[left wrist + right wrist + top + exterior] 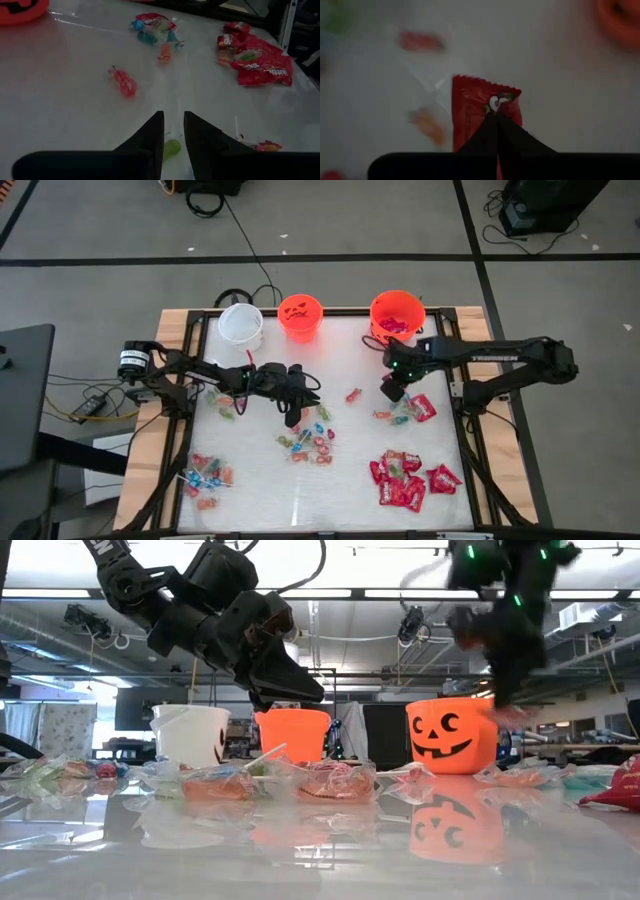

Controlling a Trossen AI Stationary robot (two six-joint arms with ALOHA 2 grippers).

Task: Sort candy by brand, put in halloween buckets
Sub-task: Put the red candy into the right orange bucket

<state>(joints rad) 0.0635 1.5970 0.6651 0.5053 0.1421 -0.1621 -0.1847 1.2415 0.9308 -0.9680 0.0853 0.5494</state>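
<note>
The candy lies in heaps on the white table (340,510): red packets (405,480) at the near right, mixed small pieces (305,440) in the middle, more pieces (205,475) at the near left. The halloween buckets stand along the far edge: white (240,323), small orange (300,318), larger orange (397,315). My right gripper (496,117) hangs above the table in front of the larger orange bucket, shut on a red packet (475,105). My left gripper (173,125) hovers over the middle heap, open by a narrow gap. A green piece (171,148) shows through that gap; it lies on the table below the fingers, not touching them. My right gripper pinches the red packet between its two fingertips on its printed face (492,106), some way in from the zigzag end (485,80). The fingers come steeply from above. The packet is lifted clear of the table, and its zigzag end sticks out past the fingertips.
A few pieces and a red packet (410,410) lie just under my right gripper, and a single red piece (353,394) lies between the arms. The larger orange bucket holds candy (395,325). Bare table lies between the heaps and at the near middle.
</note>
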